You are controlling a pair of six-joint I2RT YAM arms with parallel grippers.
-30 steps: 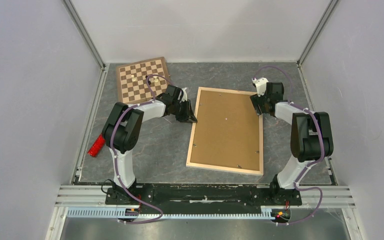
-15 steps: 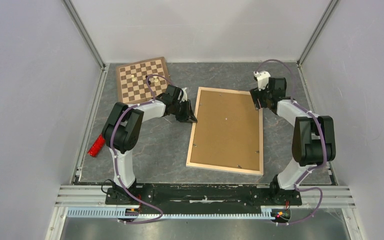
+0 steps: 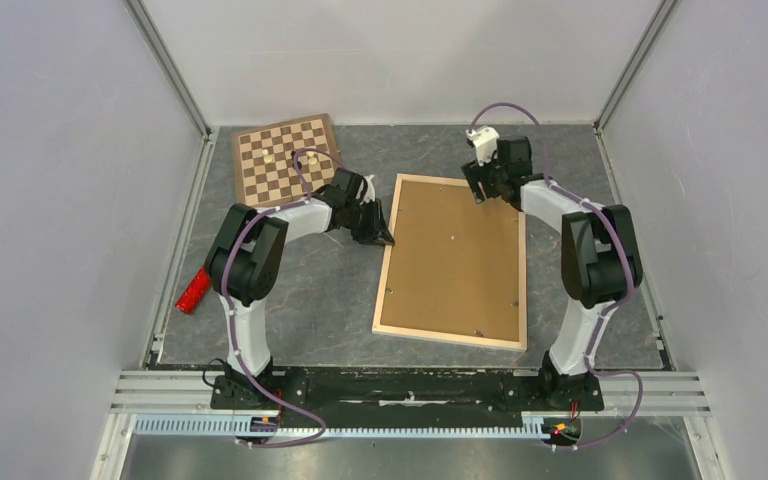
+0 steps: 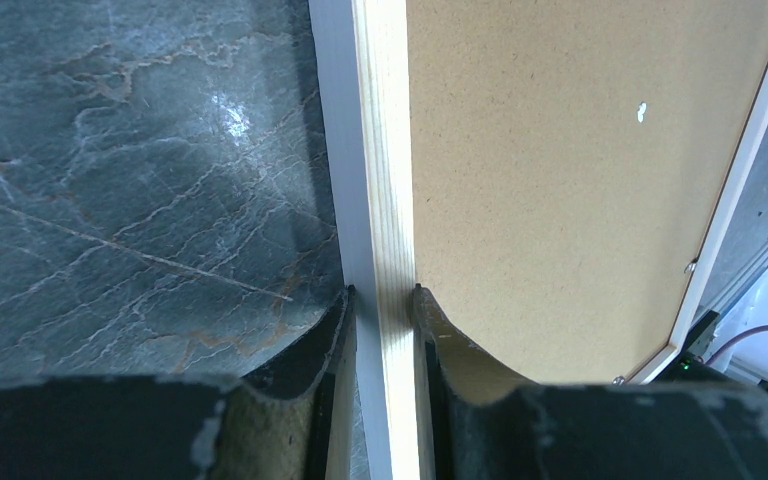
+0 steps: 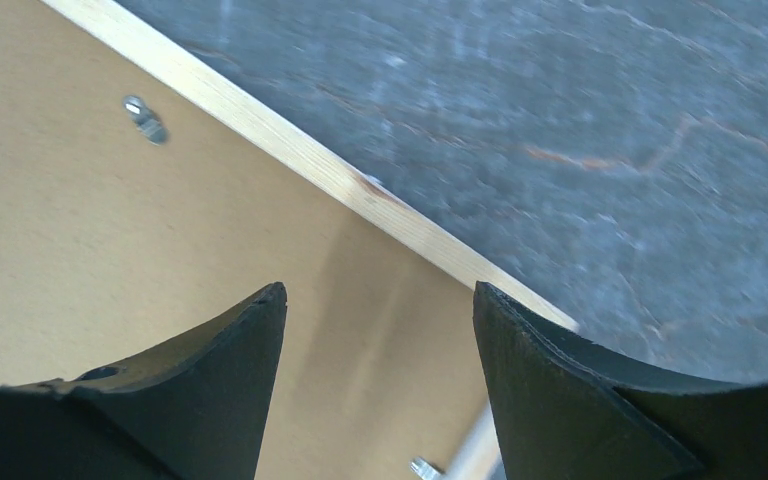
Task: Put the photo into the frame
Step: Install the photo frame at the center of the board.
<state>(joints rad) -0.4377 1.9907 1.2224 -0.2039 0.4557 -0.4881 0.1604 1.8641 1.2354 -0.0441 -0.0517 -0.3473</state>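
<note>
The frame (image 3: 448,337) lay face down on the bench (image 3: 310,290) with the brown backing board (image 3: 455,255) seated in it. The photo was not in view, so whether it already sat beneath the board could not be told. The left tool (image 4: 382,300) was clamped on the frame's left bar, while the right tool (image 5: 380,305) hung open and empty over the far edge.

Soft, even light falls from overhead; in the top view the arms (image 3: 250,250) throw only faint shadows on the tabletop (image 3: 300,290). From the left wrist, a white glare patch sits on it, the frame (image 4: 385,150) casts a dark strip beside itself, and the left fingers (image 4: 300,390) are blurred. From the right wrist, the far tabletop looks smeared, the right fingers (image 5: 210,380) near-black.
</note>
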